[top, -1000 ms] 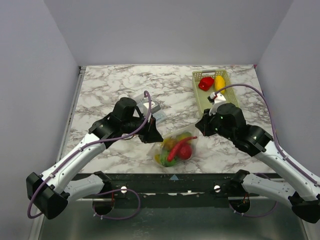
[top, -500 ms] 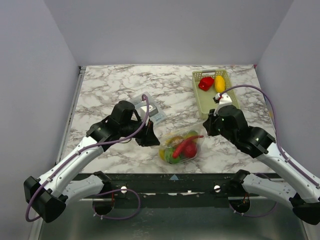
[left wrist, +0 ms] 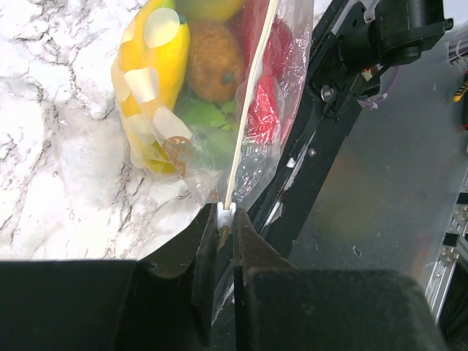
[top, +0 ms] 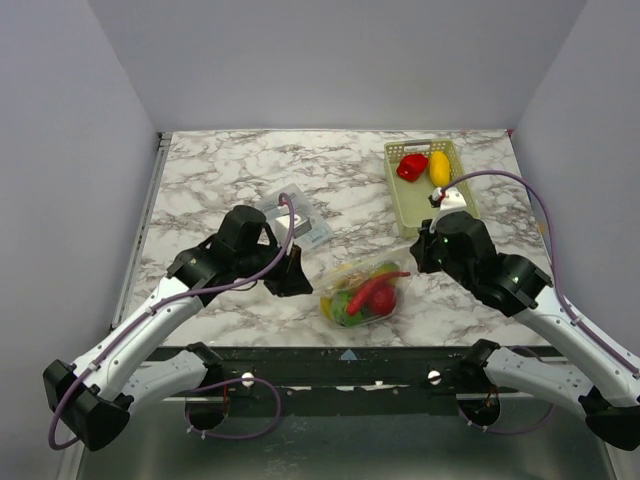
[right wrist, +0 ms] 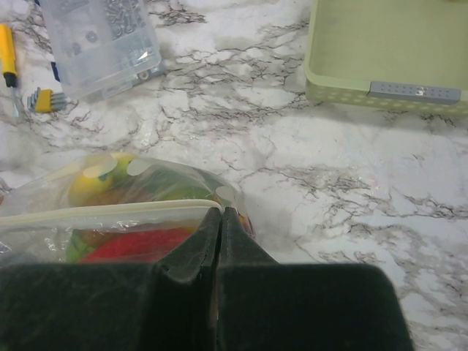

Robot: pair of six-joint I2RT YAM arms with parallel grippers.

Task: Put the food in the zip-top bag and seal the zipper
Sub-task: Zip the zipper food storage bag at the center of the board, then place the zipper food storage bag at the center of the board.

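Observation:
The clear zip-top bag [top: 366,293] hangs stretched between my two grippers near the table's front edge. It holds food: a yellow piece [left wrist: 152,69], an orange one [left wrist: 215,60], green [left wrist: 199,118] and red [left wrist: 268,93]. The pale zipper [left wrist: 252,102] runs straight along the bag's mouth. My left gripper [left wrist: 226,218] is shut on the white tab at the zipper's left end, also seen from above [top: 298,280]. My right gripper [right wrist: 221,212] is shut on the bag's right corner, where the zipper [right wrist: 110,213] ends. More food, a red piece [top: 411,166] and a yellow piece [top: 439,167], lies in the basket.
The pale green basket [top: 400,205] stands at the back right, just beyond my right arm. A clear plastic box of screws and nuts lies behind the left gripper, and shows again in the right wrist view [right wrist: 102,44]. A small yellow tool [right wrist: 7,62] lies beside it.
The left gripper has drawn back to the left and the right gripper has shifted right. The bag has moved right and is now pulled out longer between them.

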